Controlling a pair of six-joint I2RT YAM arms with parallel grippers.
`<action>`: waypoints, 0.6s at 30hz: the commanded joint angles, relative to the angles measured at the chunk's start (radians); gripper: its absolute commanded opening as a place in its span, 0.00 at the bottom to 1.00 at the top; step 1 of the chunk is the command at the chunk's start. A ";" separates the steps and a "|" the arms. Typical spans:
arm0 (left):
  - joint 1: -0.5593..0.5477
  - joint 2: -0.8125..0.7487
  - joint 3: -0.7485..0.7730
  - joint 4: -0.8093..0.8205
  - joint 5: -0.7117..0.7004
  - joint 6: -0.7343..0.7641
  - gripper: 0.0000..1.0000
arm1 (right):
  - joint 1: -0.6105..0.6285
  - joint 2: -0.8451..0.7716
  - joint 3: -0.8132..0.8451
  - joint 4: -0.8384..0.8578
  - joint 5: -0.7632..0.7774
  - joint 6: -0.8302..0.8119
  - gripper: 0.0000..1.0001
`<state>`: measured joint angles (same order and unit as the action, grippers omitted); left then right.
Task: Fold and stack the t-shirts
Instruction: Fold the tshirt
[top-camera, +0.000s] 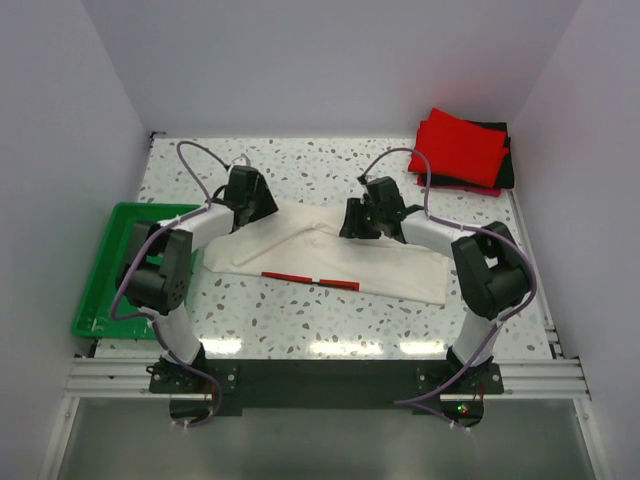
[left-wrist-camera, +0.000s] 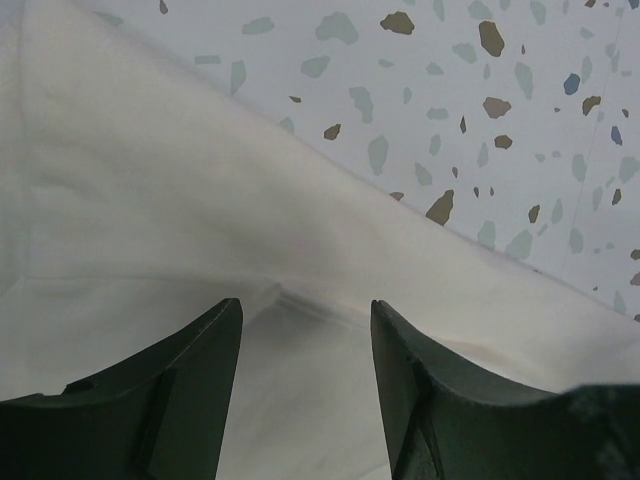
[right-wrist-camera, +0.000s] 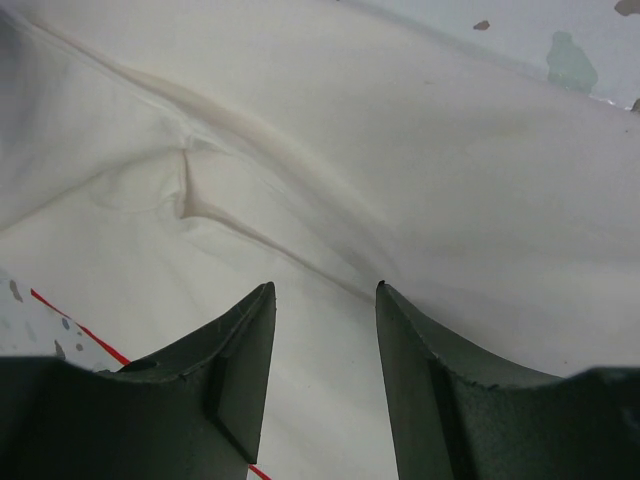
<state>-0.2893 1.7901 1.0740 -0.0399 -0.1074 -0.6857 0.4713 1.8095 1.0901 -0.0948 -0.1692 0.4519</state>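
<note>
Beneath left tool (left-wrist-camera: 305, 312), right tool (right-wrist-camera: 325, 292): cream t-shirt (top-camera: 335, 258).

A cream-white shirt (top-camera: 340, 255) edged with a thin red stripe (top-camera: 310, 279) is seen under the black left claw (left-wrist-camera: 305, 310) and black right claw (right-wrist-camera: 325, 290). Beyond the right claw, a plain red shirt (top-camera: 460, 148) is seen on a black shirt (top-camera: 506, 168). Left of the left claw, a green tray (top-camera: 95, 295) is seen. The table (top-camera: 300, 165) is white, speckled grey-green, brown and blue.

Bare tabletop (top-camera: 300, 165) is left at twelve o'clock. Two o'clock is blocked by folded t-shirts (top-camera: 462, 148), nine by a tray (top-camera: 105, 280).
</note>
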 joint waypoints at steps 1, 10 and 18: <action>0.002 0.025 0.056 -0.021 0.021 0.038 0.59 | 0.006 -0.053 0.001 0.044 -0.029 -0.009 0.48; 0.001 0.075 0.084 -0.046 0.008 0.055 0.57 | 0.006 -0.053 -0.002 0.050 -0.032 -0.010 0.48; -0.001 0.055 0.061 -0.034 0.044 0.054 0.31 | 0.006 -0.064 -0.004 0.046 -0.024 -0.009 0.48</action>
<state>-0.2893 1.8687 1.1202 -0.0929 -0.0834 -0.6563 0.4713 1.7935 1.0885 -0.0814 -0.1795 0.4515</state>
